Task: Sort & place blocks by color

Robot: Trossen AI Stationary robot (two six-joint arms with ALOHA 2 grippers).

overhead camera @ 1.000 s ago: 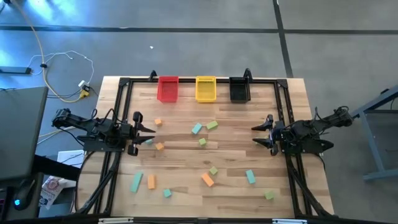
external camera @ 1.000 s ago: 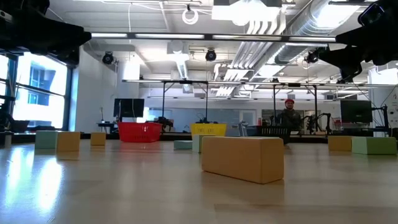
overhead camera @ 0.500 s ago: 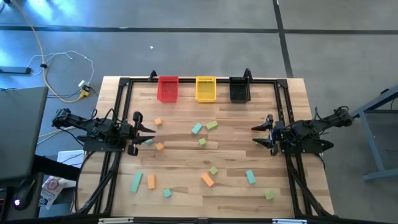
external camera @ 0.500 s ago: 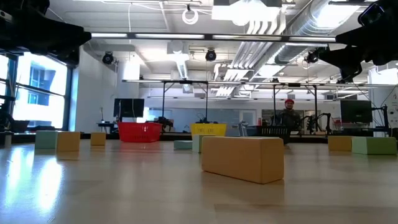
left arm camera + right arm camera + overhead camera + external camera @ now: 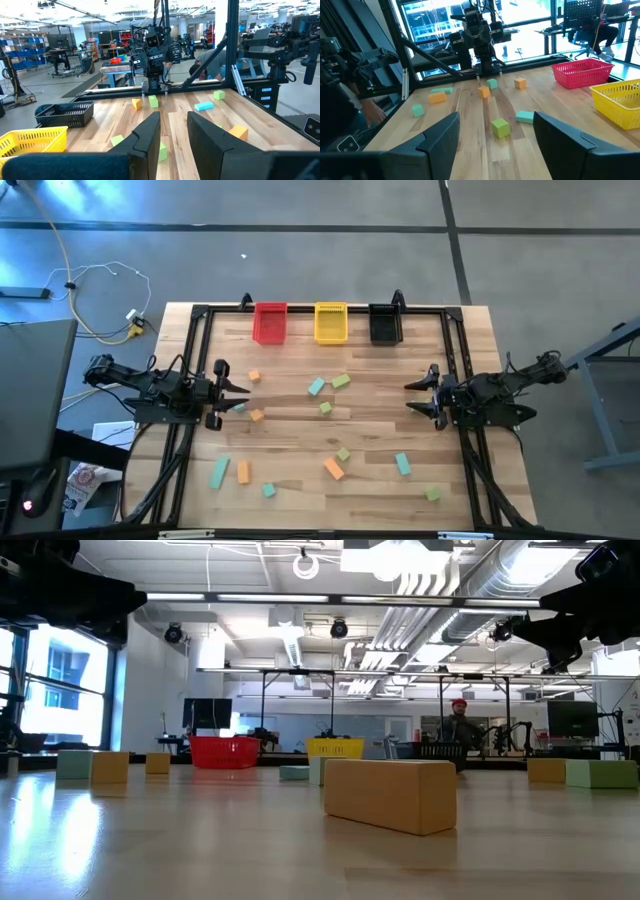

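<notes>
Open lab hall, grey floor, exposed ceiling.
Grey concrete floor with dark seams and a loose yellow cable; ceiling ducts and strip lights overhead; tall window at one side; monitors, metal racks, blue storage bins; a person stands far back.

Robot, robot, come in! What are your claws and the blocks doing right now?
Left gripper partly open, empty, at table's left side. Right gripper open, empty, at right side. Blocks scattered on table, none in the red bin. Nothing in the way.
</notes>
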